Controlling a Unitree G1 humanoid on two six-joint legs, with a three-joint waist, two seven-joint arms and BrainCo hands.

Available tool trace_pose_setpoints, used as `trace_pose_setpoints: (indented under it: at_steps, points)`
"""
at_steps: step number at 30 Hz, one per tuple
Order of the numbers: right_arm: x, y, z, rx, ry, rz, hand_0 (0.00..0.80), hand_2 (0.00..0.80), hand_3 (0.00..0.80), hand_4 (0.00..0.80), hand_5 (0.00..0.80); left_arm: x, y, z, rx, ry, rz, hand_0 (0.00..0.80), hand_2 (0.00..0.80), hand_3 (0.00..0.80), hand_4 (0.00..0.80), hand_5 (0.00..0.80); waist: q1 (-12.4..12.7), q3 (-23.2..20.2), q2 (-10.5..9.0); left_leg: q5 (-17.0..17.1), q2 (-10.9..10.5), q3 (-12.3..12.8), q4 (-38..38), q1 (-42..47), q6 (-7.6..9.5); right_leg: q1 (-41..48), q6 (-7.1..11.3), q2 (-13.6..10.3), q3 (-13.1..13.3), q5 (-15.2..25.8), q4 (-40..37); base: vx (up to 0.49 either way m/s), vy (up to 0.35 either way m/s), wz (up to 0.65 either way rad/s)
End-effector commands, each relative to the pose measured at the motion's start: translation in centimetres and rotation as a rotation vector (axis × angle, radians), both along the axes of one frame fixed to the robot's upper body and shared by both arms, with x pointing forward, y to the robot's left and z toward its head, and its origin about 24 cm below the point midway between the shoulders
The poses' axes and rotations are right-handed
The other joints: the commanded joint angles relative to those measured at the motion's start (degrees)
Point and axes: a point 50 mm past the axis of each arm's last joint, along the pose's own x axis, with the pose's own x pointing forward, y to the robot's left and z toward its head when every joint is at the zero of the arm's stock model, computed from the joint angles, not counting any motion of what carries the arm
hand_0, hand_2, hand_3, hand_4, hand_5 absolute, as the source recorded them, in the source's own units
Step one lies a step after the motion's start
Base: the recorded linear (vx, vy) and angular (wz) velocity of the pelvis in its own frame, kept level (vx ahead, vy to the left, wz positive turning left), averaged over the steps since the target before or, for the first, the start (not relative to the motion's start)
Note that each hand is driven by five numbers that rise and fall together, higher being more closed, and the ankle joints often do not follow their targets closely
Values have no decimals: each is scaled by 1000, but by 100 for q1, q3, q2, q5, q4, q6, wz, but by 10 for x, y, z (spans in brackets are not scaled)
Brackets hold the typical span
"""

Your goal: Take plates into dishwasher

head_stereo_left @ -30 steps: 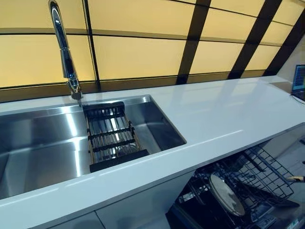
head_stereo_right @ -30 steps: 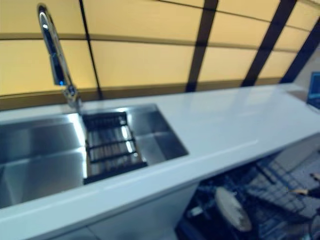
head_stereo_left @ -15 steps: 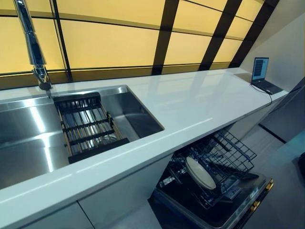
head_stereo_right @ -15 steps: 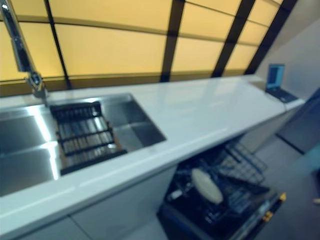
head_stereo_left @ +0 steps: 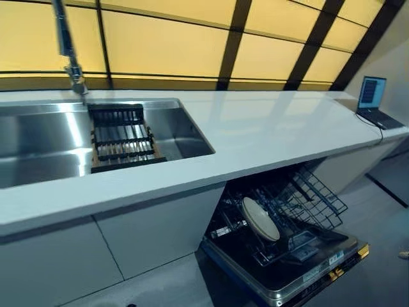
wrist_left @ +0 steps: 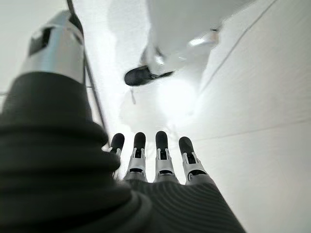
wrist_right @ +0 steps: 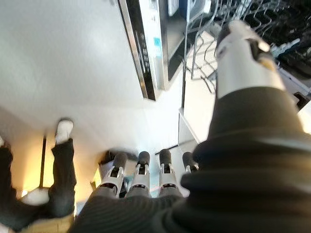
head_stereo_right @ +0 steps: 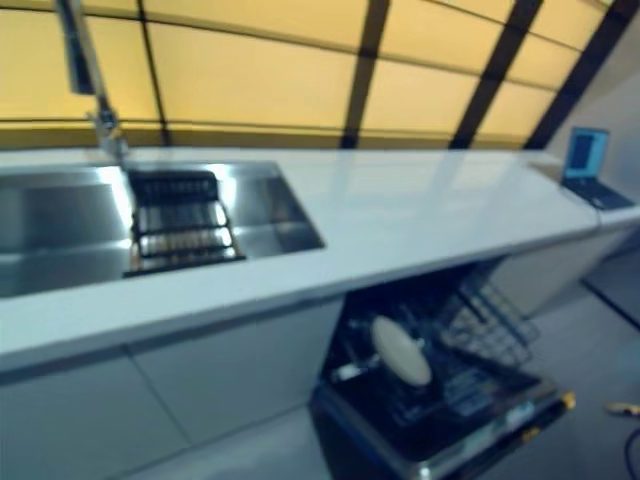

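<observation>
One plate [head_stereo_left: 259,218] stands in the open dishwasher [head_stereo_left: 287,268] at lower right, while the left hand [wrist_left: 160,165] and right hand [wrist_right: 146,174] hang straight-fingered and empty, no other plates in sight.

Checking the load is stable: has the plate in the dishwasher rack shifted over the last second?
No. The plate stands in the same spot in the dishwasher rack, below the countertop edge. Only the camera moved.

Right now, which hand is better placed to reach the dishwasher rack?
Probably the right hand: its wrist view shows the dishwasher's rack nearby. The left hand sees mostly floor. Both are empty, fingers straight.
</observation>
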Motion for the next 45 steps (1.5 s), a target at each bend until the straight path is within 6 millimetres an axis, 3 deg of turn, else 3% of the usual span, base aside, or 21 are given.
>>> trace_pose_setpoints:
  at_steps: [1,3,4,8,9,11,13,14,16,18,23,26,30,32,34,35,37,39,42,44,45]
  points:
    - [8,-7,24,-33,-23,0,0,0,0,0,0,-20,10,1,13,18,67,0,0,0,0,0,217,220,-23,182,-482,233,-865,-850,43,818,-36,304,434,18,33,-182,-72,-10]
    - [5,-7,15,-1,32,-7,0,0,0,0,0,-40,5,-3,-17,50,123,0,0,0,0,0,367,348,42,219,-609,-249,-786,-840,40,834,-157,368,552,62,-13,-277,-110,-16]
    - [6,-6,12,2,49,-21,0,0,0,0,0,-41,5,-3,-21,49,123,0,0,0,0,0,348,374,44,71,-616,-285,-697,-606,112,764,-153,318,533,139,-32,-362,-115,-13]
    - [-19,-7,-9,24,72,-117,0,0,0,0,0,-25,0,-4,-47,13,91,0,0,0,0,0,-17,329,-1,-280,-395,248,645,-185,168,585,-215,111,-25,412,-276,-387,-74,58]
    - [-37,-9,-19,56,54,-176,0,0,0,0,0,-15,-5,-6,-58,-29,80,0,0,0,0,0,-244,217,-197,-1029,-544,124,1233,429,376,329,-129,-210,-311,745,-445,-362,13,117]
    - [-43,-10,-22,73,50,-192,0,0,0,0,0,-10,-8,-6,-69,-59,90,0,0,0,0,0,-367,150,-239,-1250,-686,-86,1352,811,409,203,-76,-297,-380,888,-512,-299,83,84]
    - [-49,-10,-24,88,50,-205,0,0,0,0,0,-5,-11,-6,-78,-80,95,0,0,0,0,0,-467,65,-230,-1322,-828,-295,1270,1191,397,70,-55,-308,-427,993,-556,-240,123,60]
    - [-60,-11,-27,109,51,-239,0,0,0,0,0,2,-16,-8,-107,-102,82,0,0,0,0,0,-608,-64,-114,-1345,-969,-656,1053,1796,295,-114,-95,-215,-533,1059,-561,-230,135,73]
    - [-68,-11,-33,125,53,-265,0,0,0,0,0,6,-21,-9,-124,-106,53,0,0,0,0,0,-693,-165,10,-1291,-1049,-795,700,2102,243,-218,-138,-83,-683,1062,-522,-285,161,78]
    - [-73,-7,-41,157,33,-309,0,0,0,0,0,16,-25,-9,-126,-112,11,0,0,0,0,0,-825,-178,79,-1505,-1110,-586,75,2370,239,-486,-84,-76,-981,1188,-403,-232,143,95]
    - [-75,6,-63,219,70,-328,0,0,0,0,0,31,-29,-7,-120,-146,-56,0,0,0,0,0,-849,20,56,-1817,-1491,-808,-489,2407,415,-1185,254,-266,-1094,1676,-263,-209,120,70]
    - [-75,10,-69,252,105,-321,0,0,0,0,0,19,-25,-8,-108,-114,-43,0,0,0,0,0,-776,74,-13,-1865,-1632,-882,-504,2448,429,-1269,389,-324,-1225,1970,-530,-136,64,15]
    - [-82,12,-74,284,114,-330,0,0,0,0,0,1,-19,-9,-94,-62,-32,0,0,0,0,0,-744,102,20,-1801,-1649,-898,-478,2346,509,-1313,366,-362,-1090,1850,-306,-158,14,-13]
    - [-83,15,-79,293,121,-321,0,0,0,0,0,-5,-13,-8,-85,-51,19,0,0,0,0,0,-638,114,63,-1708,-1575,-776,-452,2182,542,-1193,439,-619,-1068,1701,-114,-207,-83,-18]
    - [-85,20,-87,309,117,-331,0,0,0,0,0,-7,-10,-6,-87,-45,49,0,0,0,0,0,-592,126,111,-1618,-1489,-792,-434,2026,587,-1082,567,-912,-705,1746,45,-172,-184,-44]
    - [-87,27,-97,331,108,-336,0,0,0,0,0,-8,-7,-5,-89,-44,67,0,0,0,0,0,-549,124,125,-1591,-1407,-856,-358,1909,602,-1025,659,-1232,-377,2003,185,-147,-232,-32]
    - [-85,39,-110,360,110,-321,0,0,0,0,0,-9,-2,-3,-84,-46,82,0,0,0,0,0,-478,142,107,-1606,-1214,-890,-164,1791,584,-938,742,-1617,-95,2341,189,-182,-335,4]
    - [-84,45,-116,380,111,-318,0,0,0,0,0,-9,2,-1,-79,-53,92,0,0,0,0,0,-438,160,79,-1641,-1116,-875,-55,1747,557,-891,793,-1784,-22,2491,121,-148,-385,-6]
    - [-80,68,-137,440,128,-277,0,0,0,0,0,4,13,7,-64,-111,130,0,0,0,0,0,-352,240,-37,-1732,-631,-846,320,1576,323,-830,1026,-2201,102,2799,-400,-200,-559,-24]
    - [-78,81,-147,476,151,-266,0,0,0,0,0,10,15,9,-67,-147,145,0,0,0,0,0,-354,319,-84,-1720,-383,-911,414,1550,190,-1014,1131,-2184,156,2770,-295,-194,-436,-1]
    - [-77,85,-150,486,163,-258,0,0,0,0,0,11,14,9,-65,-163,158,0,0,0,0,0,-278,319,-89,-1612,-261,-878,379,1518,132,-934,1154,-2197,-41,2607,-315,-184,-262,17]
